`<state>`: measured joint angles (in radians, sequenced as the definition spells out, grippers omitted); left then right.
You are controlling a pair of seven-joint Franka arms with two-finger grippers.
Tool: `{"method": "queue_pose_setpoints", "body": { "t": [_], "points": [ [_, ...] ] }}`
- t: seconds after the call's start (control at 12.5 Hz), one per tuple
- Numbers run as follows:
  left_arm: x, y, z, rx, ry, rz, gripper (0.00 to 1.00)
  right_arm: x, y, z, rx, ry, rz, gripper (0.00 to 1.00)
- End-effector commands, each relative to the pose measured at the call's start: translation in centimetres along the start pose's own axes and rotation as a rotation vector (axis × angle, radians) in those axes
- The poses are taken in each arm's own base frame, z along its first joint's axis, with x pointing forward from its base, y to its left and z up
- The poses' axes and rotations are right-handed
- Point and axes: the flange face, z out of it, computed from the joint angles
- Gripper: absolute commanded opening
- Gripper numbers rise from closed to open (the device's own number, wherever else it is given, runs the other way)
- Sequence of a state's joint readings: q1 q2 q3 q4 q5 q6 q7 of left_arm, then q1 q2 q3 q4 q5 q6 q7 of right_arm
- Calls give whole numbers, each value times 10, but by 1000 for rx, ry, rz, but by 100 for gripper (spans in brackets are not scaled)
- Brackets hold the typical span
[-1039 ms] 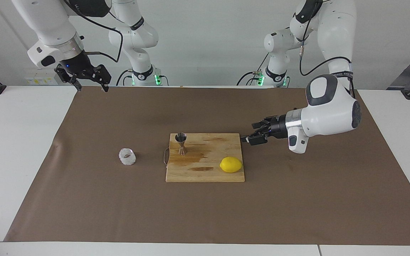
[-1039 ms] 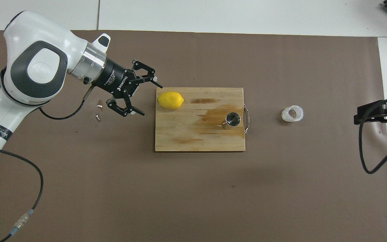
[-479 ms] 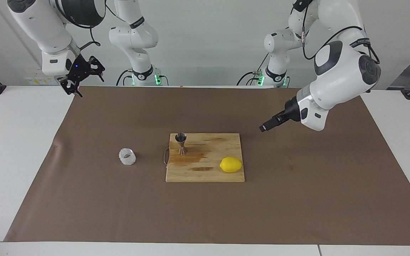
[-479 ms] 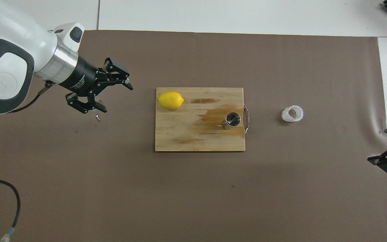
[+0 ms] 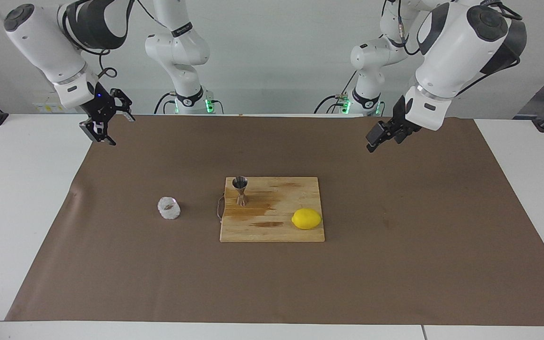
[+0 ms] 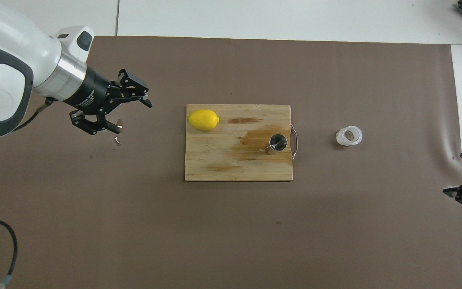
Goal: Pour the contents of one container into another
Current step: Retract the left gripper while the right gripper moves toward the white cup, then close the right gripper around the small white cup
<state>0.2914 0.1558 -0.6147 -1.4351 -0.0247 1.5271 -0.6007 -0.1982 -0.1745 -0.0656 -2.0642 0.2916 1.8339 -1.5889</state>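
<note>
Both arms up in the air, nothing held.

Left gripper (image 6: 124, 114) hangs over bare brown mat (image 5: 395, 264) toward the left arm's end of the table, jaws spread wide, empty. A few small wet spots (image 6: 117, 139) on the mat show under it from overhead.

Right gripper (image 5: 106, 123) hangs over the mat's edge at the right arm's end, about midway between the table's front and the robots' side; jaws spread, empty.

Wooden cutting board (image 5: 272, 229) lies mid-table with damp stains and a metal handle facing the right arm's end. Steel jigger (image 5: 240, 190) stands upright on the board, at the handle end, nearer the robots than the lemon (image 5: 306, 218). The lemon sits on the board corner toward the left arm's end.

Knobbly glass cup (image 5: 168, 208) stands upright on the mat, off the board, near its handle end toward the right arm's end. Apart from the jigger. Cup contents cannot be made out.
</note>
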Motion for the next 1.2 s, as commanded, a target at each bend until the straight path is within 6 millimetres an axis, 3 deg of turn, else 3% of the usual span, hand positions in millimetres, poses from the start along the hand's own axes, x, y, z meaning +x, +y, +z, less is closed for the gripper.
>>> {"method": "queue_pose_setpoints", "body": {
  "t": [0.0, 0.16, 0.24, 0.4, 0.48, 0.56, 0.64, 0.88, 1.12],
  "points": [
    [4, -32, -4, 74, 7, 59, 100, -35, 42, 60, 4, 136, -59, 100],
    [0, -54, -24, 85, 39, 85, 100, -61, 68, 89, -47, 205, -19, 100],
    [0, -61, -29, 88, 40, 92, 100, -65, 77, 107, -48, 257, 18, 100],
    [5, -83, -31, 94, 23, 103, 100, -66, 102, 117, -78, 305, 19, 100],
    [8, -101, -34, 95, 22, 110, 100, -73, 107, 135, -45, 328, 36, 100],
    [8, -110, -29, 99, 16, 134, 100, -86, 114, 157, 0, 387, 39, 100],
    [5, -115, -26, 93, 7, 150, 100, -87, 118, 175, 53, 447, 26, 100],
    [3, -101, -19, 70, 47, 183, 100, -70, 105, 179, 182, 514, -21, 100],
    [-3, -98, -14, 61, 63, 191, 100, -67, 106, 189, 174, 513, -111, 100]
  ]
}}
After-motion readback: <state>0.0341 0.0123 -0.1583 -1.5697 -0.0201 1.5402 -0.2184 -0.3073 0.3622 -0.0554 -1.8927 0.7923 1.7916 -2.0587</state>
